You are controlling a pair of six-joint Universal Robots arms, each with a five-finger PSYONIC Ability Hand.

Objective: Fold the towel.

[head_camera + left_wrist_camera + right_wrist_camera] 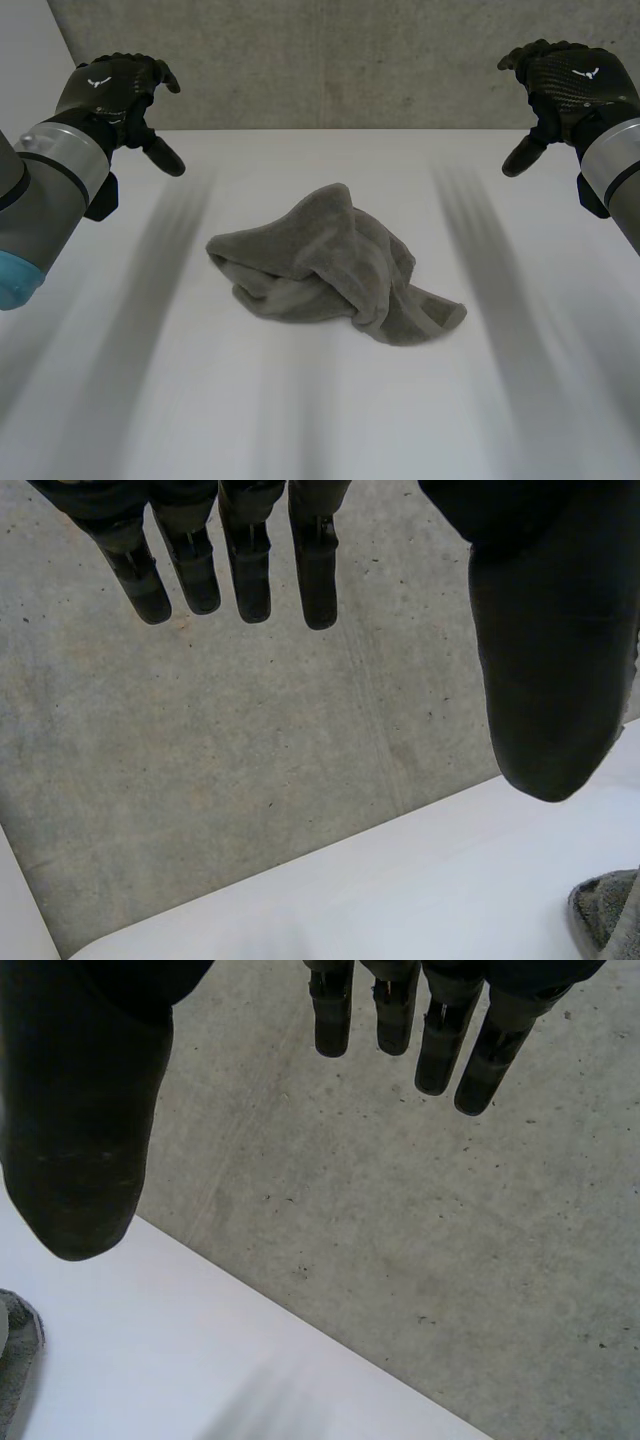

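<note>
The towel (pixel 335 265) is lying crumpled in a loose heap at the middle of the white surface (pixel 300 430), with most of its edges and corners tucked inside its own folds.

**Risks**
- A grasp taken straight on the heap is likely to pinch several layers at once. The lift would then be carrying a bundle instead of opening the cloth.
- Only one protruding corner (pixel 447 317) is showing clearly, at the near right of the heap in the head view. If the two hands are taking points that do not belong to one edge, the towel is likely to twist.
- The surface looks smooth, so fingers pressing down at a slant may be pushing the heap along rather than trapping it.

**Position relative to the fingers**
- The left hand (pixel 115 85) is hovering high at the far left and the right hand (pixel 565 80) high at the far right, both with the concrete floor beyond them.
- Each hand is holding nothing. The left fingers (pixel 250 580) and the right fingers (pixel 395 1010) are hanging straight and spread, well away from the thumbs.
- The towel is lying between the two hands, below them and nearer the robot, well apart from all fingertips. Each wrist view is catching only a sliver of it beyond the thumb.
</note>
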